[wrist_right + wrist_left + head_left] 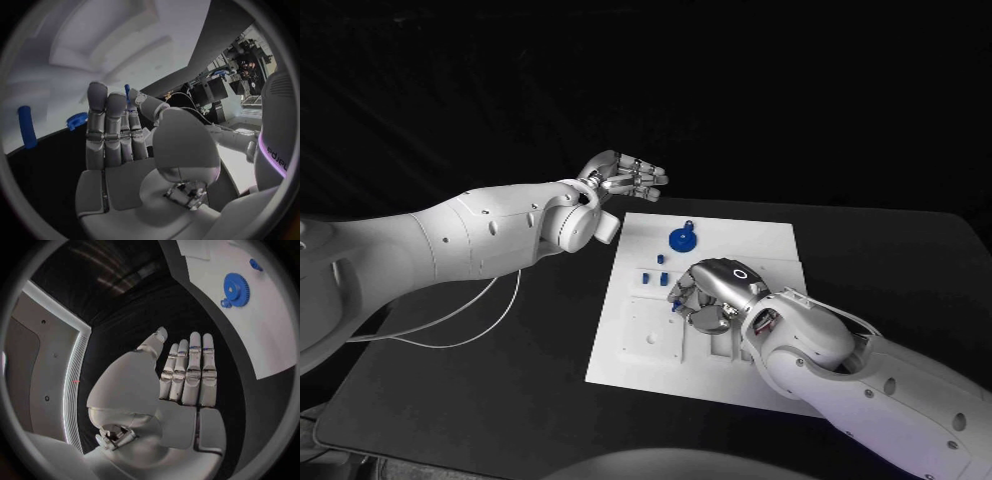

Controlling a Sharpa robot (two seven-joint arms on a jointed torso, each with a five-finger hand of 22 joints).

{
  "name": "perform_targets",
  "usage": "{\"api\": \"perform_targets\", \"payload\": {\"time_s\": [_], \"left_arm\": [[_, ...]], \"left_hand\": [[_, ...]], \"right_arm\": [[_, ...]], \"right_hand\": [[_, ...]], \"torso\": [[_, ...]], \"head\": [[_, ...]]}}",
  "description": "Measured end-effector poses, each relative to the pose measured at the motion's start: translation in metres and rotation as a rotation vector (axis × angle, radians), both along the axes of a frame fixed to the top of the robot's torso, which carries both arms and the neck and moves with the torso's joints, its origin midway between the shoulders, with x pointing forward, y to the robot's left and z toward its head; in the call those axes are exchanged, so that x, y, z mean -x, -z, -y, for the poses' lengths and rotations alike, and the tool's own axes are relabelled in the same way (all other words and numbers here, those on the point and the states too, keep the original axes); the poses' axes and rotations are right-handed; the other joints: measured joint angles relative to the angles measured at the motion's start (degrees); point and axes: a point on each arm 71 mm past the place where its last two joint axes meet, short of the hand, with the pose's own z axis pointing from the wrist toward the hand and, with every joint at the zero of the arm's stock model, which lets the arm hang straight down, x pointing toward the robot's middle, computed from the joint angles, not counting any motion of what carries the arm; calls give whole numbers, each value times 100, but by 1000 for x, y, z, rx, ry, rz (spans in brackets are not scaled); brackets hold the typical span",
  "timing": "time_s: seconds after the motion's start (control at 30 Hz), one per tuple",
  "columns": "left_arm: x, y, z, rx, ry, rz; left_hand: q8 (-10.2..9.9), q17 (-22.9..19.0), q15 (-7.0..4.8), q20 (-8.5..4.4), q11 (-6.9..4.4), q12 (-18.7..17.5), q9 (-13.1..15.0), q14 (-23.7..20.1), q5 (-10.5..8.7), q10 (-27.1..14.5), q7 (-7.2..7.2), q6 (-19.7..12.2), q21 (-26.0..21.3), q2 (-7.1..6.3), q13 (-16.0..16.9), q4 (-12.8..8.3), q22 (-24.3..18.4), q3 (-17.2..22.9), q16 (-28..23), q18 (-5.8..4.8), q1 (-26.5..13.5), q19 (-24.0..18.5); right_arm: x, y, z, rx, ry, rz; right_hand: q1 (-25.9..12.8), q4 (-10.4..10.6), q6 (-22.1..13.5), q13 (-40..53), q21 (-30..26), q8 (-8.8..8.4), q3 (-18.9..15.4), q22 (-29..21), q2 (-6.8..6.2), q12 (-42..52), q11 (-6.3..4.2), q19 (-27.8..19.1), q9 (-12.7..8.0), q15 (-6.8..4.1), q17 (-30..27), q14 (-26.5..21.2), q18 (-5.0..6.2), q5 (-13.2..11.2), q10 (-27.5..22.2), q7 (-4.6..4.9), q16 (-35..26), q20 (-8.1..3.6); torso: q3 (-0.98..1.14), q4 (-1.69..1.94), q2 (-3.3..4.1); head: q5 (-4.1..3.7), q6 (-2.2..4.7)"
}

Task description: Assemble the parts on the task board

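The white task board [747, 240] lies in the middle of the black table. A blue gear [682, 238] sits on its far part, with a tiny blue piece [689, 222] just beyond it; the left wrist view shows the same gear [236, 288]. Three small blue pegs [655, 272] stand near the board's left side. My right hand [711, 292] hovers low over the board's middle, and a thin blue peg [127, 92] shows pinched between its thumb and a finger. My left hand [625, 178] hangs off the board's far left corner, fingers straight [187, 370] and holding nothing.
A white cable [459, 325] loops over the table to the left of the board. Pale recesses [649, 335] mark the board's near left part. My right forearm [862, 370] covers the board's near right corner.
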Motion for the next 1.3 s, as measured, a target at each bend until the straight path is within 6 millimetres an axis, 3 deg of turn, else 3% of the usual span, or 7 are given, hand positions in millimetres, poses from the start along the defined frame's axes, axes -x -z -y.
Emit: {"api": "perform_targets", "payload": {"time_s": [0.47, 1.3], "left_arm": [[0, 0, 2, 2, 4, 0], [-1, 0, -1, -1, -1, -3]], "left_hand": [[0, 0, 0, 0, 0, 0, 0, 0, 0, 0, 0, 0, 23, 0, 0, 0, -26, 0, 0, 0, 0, 0], [0, -7, 20, 21, 21, 0, 0, -60, 0, -21, 20, -20, 23, 0, 0, 16, -92, -16, 0, 0, 0, 21]], "right_arm": [[7, 11, -6, 8, -18, -15], [15, 13, -5, 13, -31, -18]], "right_hand": [[-23, -18, 11, 15, 0, 7, 17, 29, -23, 19, -12, 9, 6, 8, -1, 8, 0, 0, 11, -12, 0, 10], [-6, -42, -3, 13, 0, 4, 25, 68, -6, 17, -40, 10, 10, 9, -2, 8, 2, -2, 38, -17, 0, 11]], "torso": [[-1, 3, -2], [4, -3, -3]], "head": [[86, -100], [110, -126]]}}
